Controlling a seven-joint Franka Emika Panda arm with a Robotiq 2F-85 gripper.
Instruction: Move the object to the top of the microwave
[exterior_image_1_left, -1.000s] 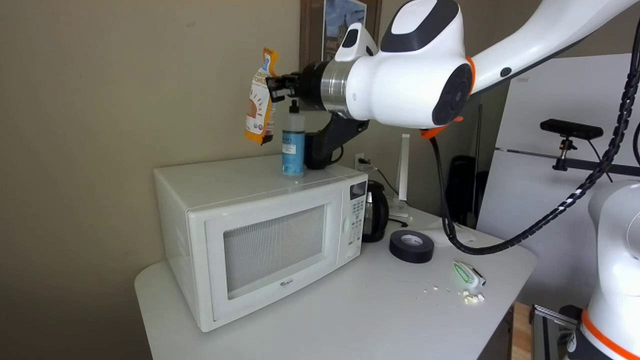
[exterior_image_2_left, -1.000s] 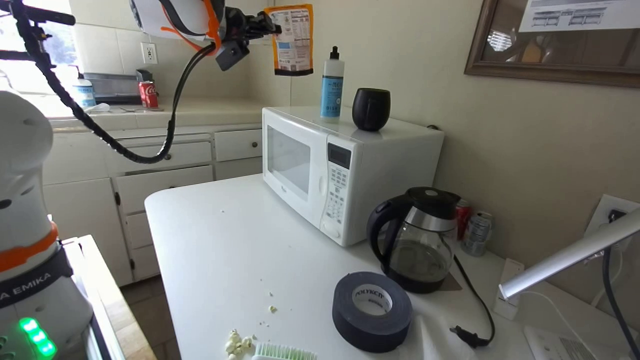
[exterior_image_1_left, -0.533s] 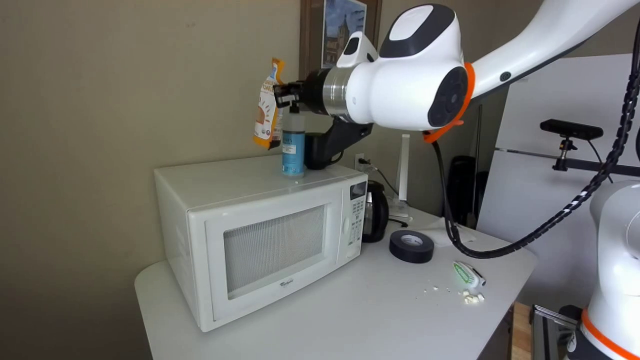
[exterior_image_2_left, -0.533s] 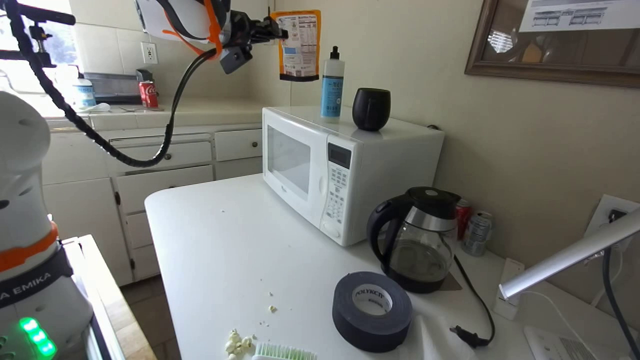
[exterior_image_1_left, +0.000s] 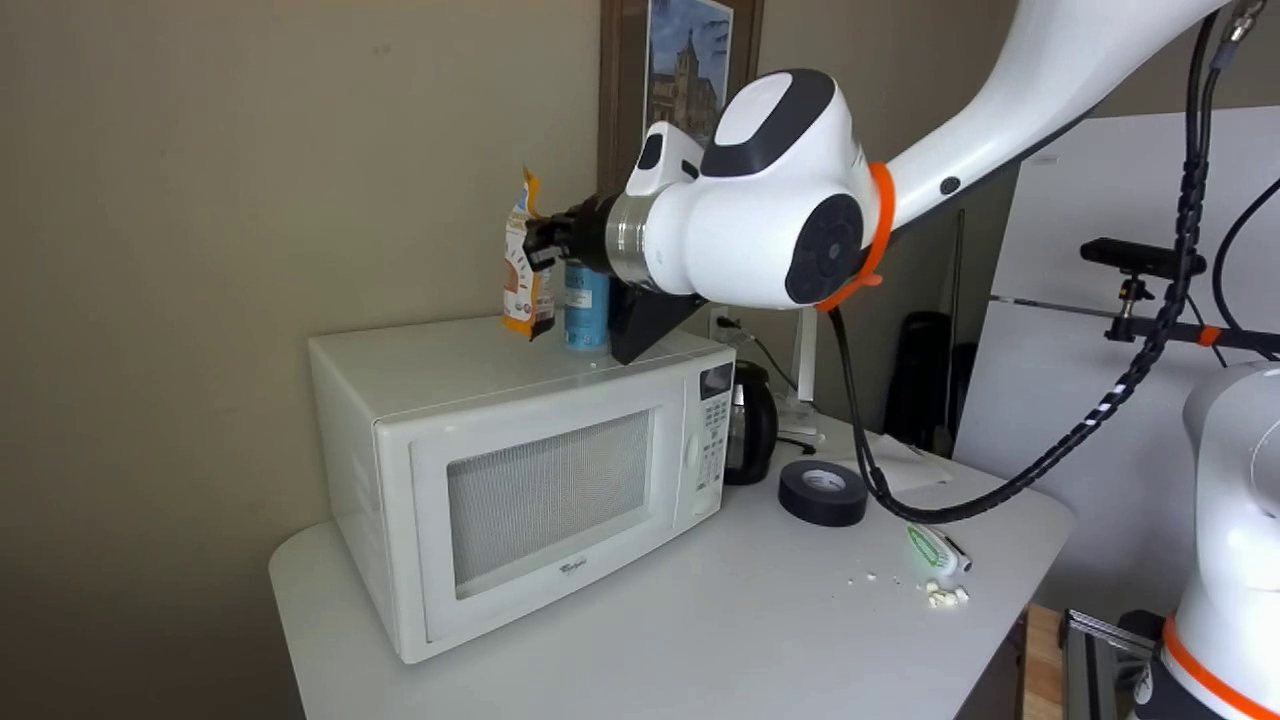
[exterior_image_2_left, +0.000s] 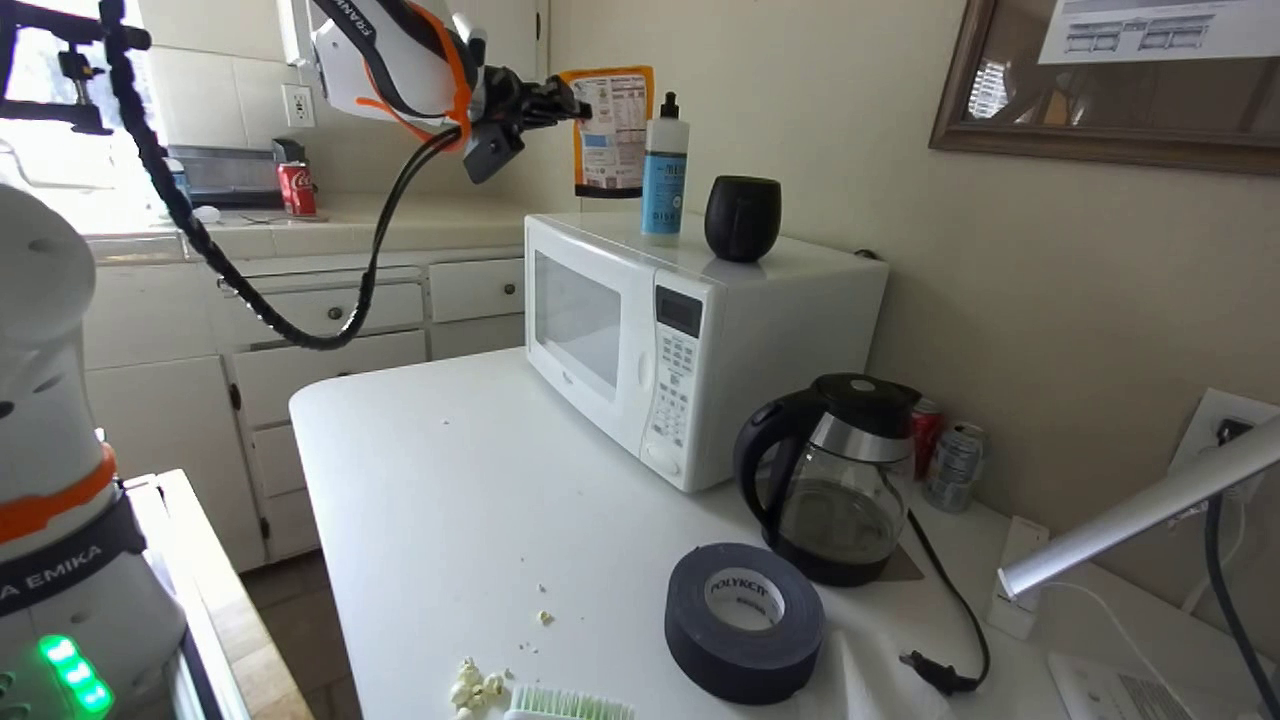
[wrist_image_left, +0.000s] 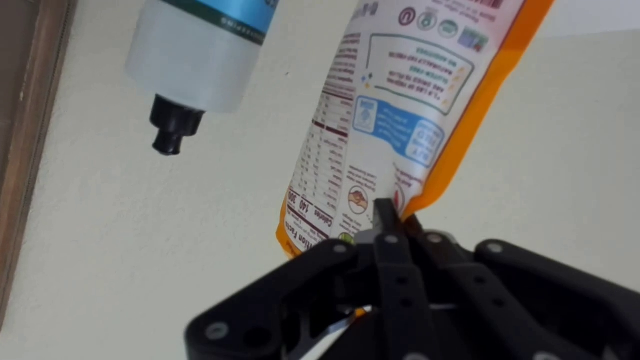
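Observation:
The orange-edged snack packet hangs upright from my gripper. It also shows in an exterior view, its bottom a little above the microwave's top. In the wrist view my gripper is shut on the packet's edge, and the packet is creased at the fingertips. The white microwave stands on the table against the wall, door closed; it also shows in an exterior view. How far the packet is from touching the top is hard to tell.
A blue-and-clear soap bottle stands on the microwave close beside the packet; it also shows in the wrist view. A black mug stands behind it near the wall. A glass kettle and black tape roll are on the table.
My gripper has moved down with the packet in it, bringing the packet's bottom closer to the microwave's top. The bottle, mug and microwave have not moved.

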